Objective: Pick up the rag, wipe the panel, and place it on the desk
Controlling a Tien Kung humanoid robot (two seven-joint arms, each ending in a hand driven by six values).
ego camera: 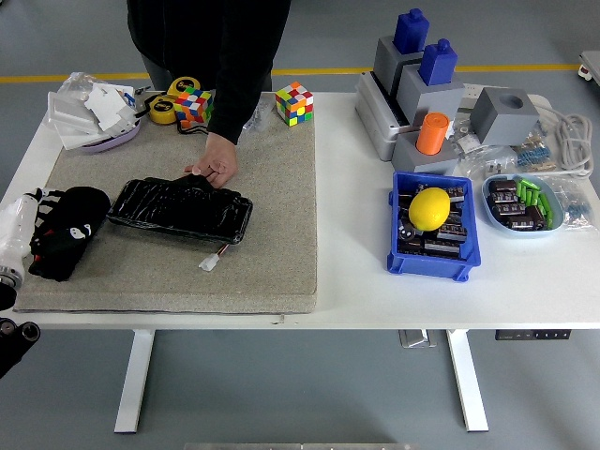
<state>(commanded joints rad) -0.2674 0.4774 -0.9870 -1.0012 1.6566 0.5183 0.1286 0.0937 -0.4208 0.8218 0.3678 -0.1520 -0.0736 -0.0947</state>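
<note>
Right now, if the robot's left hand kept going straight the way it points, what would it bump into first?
Likely the crumpled black rag, directly right of the left hand; the glossy black panel lies beyond it. Contact is unclear.
</note>
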